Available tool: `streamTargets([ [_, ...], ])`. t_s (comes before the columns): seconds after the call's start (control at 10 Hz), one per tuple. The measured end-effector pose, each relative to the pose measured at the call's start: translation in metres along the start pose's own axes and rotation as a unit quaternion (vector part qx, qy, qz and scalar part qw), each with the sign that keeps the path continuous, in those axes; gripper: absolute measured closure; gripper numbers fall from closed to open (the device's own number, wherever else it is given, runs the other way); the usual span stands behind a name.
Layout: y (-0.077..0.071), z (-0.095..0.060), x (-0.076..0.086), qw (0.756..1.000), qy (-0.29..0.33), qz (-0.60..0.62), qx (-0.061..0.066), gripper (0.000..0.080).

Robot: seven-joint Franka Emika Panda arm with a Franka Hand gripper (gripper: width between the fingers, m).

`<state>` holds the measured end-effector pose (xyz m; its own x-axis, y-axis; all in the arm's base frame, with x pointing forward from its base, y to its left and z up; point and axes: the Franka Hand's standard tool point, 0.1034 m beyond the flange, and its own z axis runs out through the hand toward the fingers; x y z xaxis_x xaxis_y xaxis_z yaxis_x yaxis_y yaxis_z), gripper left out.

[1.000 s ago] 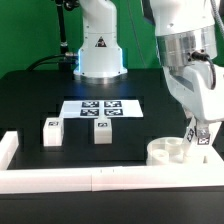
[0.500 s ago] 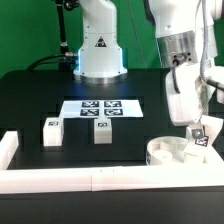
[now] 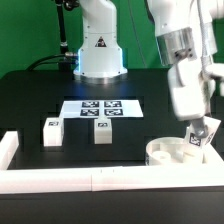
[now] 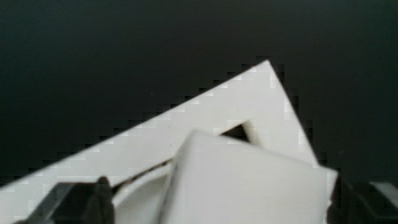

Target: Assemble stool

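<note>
My pincer [image 3: 198, 127] is letting go of one leg [image 3: 199, 139], which meets the seat [image 3: 165, 152] at the exterior view's right. Over the last second my wrist has leaned and twisted there. I judge the leg is being screwed in, while the second leg [image 3: 51, 131] and third leg [image 3: 101, 131] wait on the desk [image 3: 30, 95].

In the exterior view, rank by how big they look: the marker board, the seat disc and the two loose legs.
1. marker board and seat disc: close in size, and the disc sits nearer the camera, so I won't rank them.
2. leg on the exterior view's left and leg beside it: alike, smallest.
</note>
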<state>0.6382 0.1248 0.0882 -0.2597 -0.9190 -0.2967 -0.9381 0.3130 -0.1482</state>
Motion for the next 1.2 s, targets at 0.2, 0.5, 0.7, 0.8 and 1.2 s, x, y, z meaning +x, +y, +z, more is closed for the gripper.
streamTargets([
  [0.2,0.000,-0.023,-0.015,0.990,-0.017,-0.135,-0.025,0.0155],
  [0.5,0.000,-0.028,-0.022,0.956,-0.024,-0.290,-0.039,0.0150],
  [0.7,0.001,-0.028,-0.022,0.929,-0.025,-0.367,-0.040,0.0150],
  [0.8,0.003,-0.026,-0.020,0.886,-0.021,-0.459,-0.060,0.0150],
  [1.2,-0.002,-0.014,-0.011,0.757,-0.005,-0.651,-0.054,0.0150],
])
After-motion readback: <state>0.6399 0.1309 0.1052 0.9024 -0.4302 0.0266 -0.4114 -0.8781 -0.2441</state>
